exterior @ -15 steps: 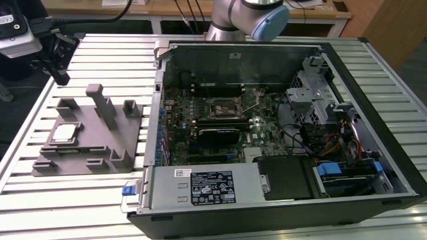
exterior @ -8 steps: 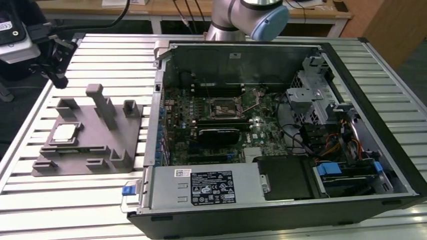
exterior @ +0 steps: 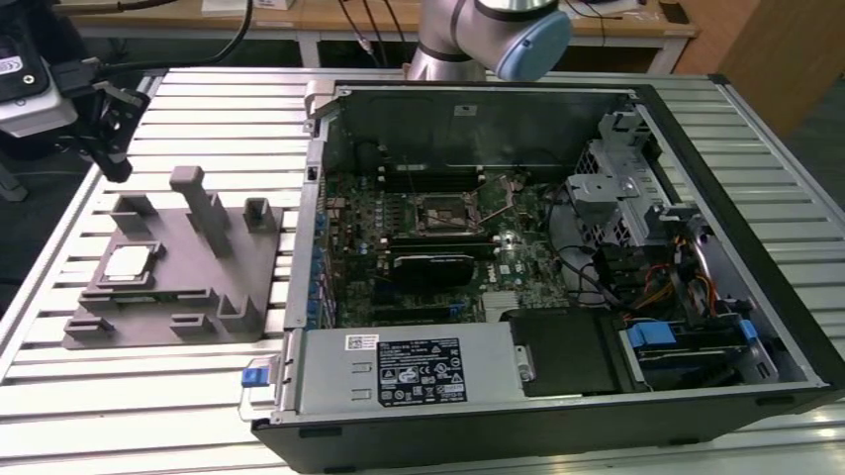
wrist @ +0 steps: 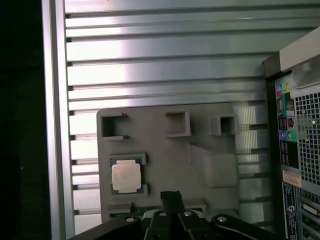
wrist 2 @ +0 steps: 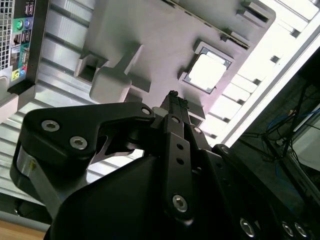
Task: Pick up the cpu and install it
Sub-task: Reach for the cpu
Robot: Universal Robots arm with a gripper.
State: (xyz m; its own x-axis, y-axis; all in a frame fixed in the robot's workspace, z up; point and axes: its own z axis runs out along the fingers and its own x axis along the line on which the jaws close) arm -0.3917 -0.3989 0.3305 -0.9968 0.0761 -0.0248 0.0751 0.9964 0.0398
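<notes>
One cpu [exterior: 129,261] lies flat in a recess of the grey fixture block [exterior: 185,289] on the table [exterior: 133,396], to the exterior view's left of the open computer case [exterior: 462,119]. In both wrist views the gripper [wrist 2: 173,95] [wrist: 171,194] hangs above the block, near the cpu, jaws closed and empty

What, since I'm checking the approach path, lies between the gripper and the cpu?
In the first wrist view, a bare stretch of the grey fixture block separates the gripper from the cpu; nothing else lies there.
</notes>
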